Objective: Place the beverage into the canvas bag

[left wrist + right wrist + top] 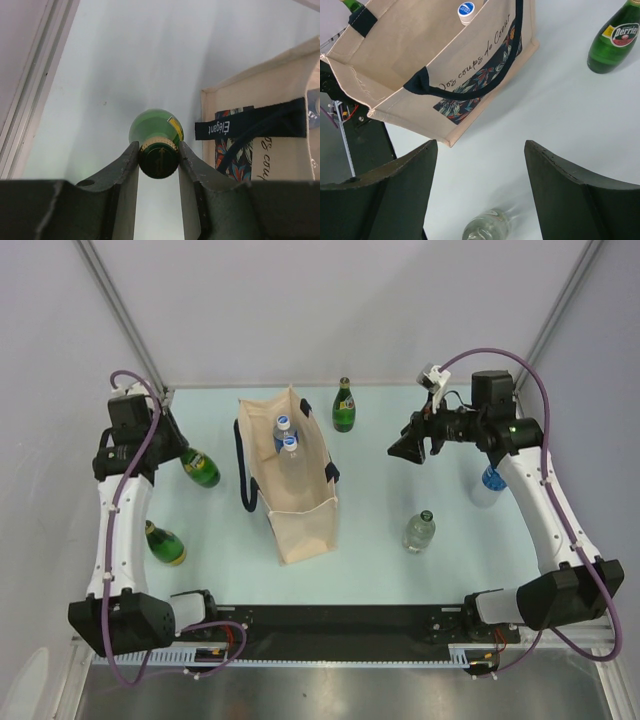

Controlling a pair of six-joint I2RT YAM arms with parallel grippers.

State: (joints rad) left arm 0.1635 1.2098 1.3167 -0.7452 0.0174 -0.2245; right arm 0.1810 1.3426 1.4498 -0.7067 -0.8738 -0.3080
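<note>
Left wrist view: my left pincer (159,148) clamps the green bottle (156,125) by its cap, centre frame; the canvas bag (280,82) stands at right. So shallow a hold could slip in lifting. My right pincer (480,160) gapes empty.

You are getting bright, even overhead light on the pale table (380,540), casting only faint, soft shadows beside the canvas bag (300,510). At the left wrist, a hazy sheen is washing out the tabletop behind the green bottle (155,127), and the left gripper's fingers (122,190) are reading dark. At the right wrist, the clear bottle (487,229) is blurring.
</note>
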